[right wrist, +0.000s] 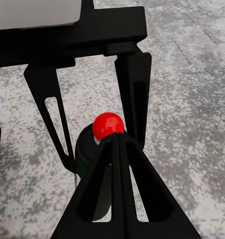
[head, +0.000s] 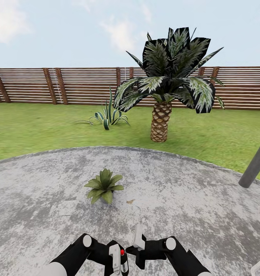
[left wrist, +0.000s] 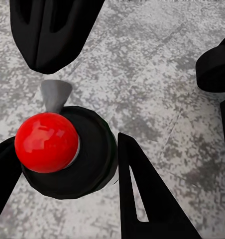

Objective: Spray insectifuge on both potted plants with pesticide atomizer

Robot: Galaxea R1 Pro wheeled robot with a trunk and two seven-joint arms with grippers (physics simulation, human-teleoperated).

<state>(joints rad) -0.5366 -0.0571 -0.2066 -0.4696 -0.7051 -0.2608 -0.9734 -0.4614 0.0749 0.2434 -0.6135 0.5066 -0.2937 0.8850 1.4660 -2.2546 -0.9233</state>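
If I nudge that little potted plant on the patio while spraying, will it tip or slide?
The potted plant probably tips easily: its leaves spread wider than the tiny pot. It looks light, so a bump may also slide it across the flat stone patio. The leaves would likely flex.

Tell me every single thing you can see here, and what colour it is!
potted plant: one, green leaves in a grey pot, on the patio ahead of the arms
patio: one, mottled grey stone, underfoot
lawn: green, beyond the patio
palm: one, brown trunk, dark speckled fronds, on the lawn
spiky plant: one, striped green, on the lawn left of the palm
fence: brown slats, along the back
grey post: one, at the right edge
pesticide atomizer: one, dark with a red top, between the left gripper's fingers
left gripper: black, shut on the atomizer
right gripper: black, fingers together beside the atomizer
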